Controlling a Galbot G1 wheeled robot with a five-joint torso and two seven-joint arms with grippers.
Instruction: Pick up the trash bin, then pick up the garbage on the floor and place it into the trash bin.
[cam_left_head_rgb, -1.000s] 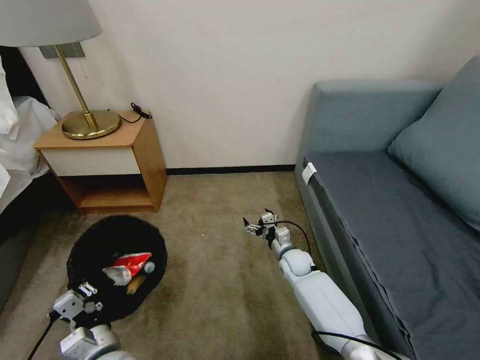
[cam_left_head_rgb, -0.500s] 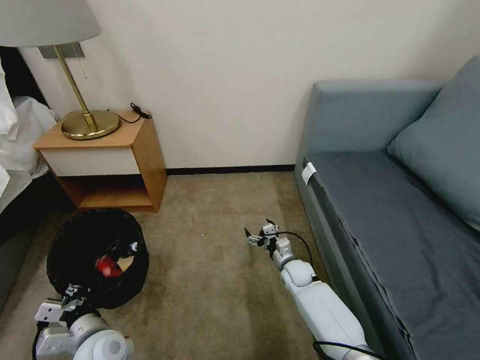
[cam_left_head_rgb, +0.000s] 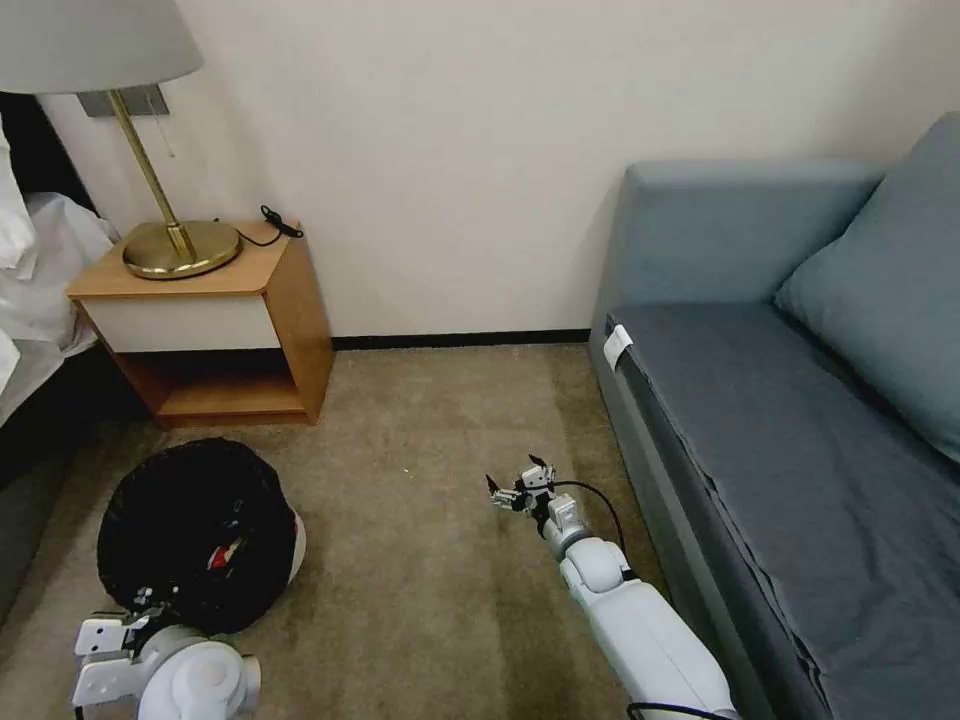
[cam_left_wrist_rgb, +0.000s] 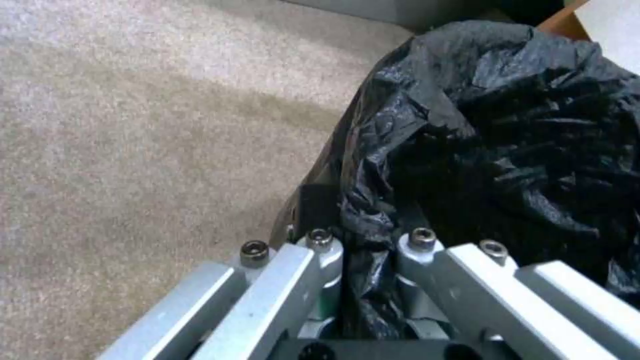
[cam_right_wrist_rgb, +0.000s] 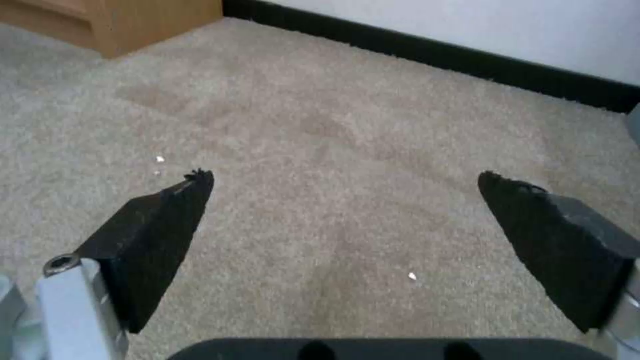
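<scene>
The trash bin (cam_left_head_rgb: 190, 520), wrapped in a wrinkly black bag with a whitish base showing on its right side, sits at the lower left on the carpet, its mouth tipped toward me. A red-and-white piece of garbage (cam_left_head_rgb: 225, 553) lies inside it. My left gripper (cam_left_head_rgb: 140, 603) is at the bin's near rim. In the left wrist view that gripper (cam_left_wrist_rgb: 367, 260) is shut on the black bag (cam_left_wrist_rgb: 507, 140) at the rim. My right gripper (cam_left_head_rgb: 515, 485) hangs open above bare carpet near the sofa, and its black fingertips (cam_right_wrist_rgb: 167, 220) stand wide apart with nothing between them.
A wooden nightstand (cam_left_head_rgb: 225, 320) with a brass lamp (cam_left_head_rgb: 175, 235) stands behind the bin. A bed (cam_left_head_rgb: 35, 290) is at the far left. A grey-blue sofa (cam_left_head_rgb: 800, 420) runs along the right. A black baseboard (cam_left_head_rgb: 460, 340) lines the wall. Carpet lies between bin and sofa.
The bin moved left and toward me, then tilted so its whitish base shows and less garbage is visible. My left arm drew back low. The right gripper pulled back slightly.
</scene>
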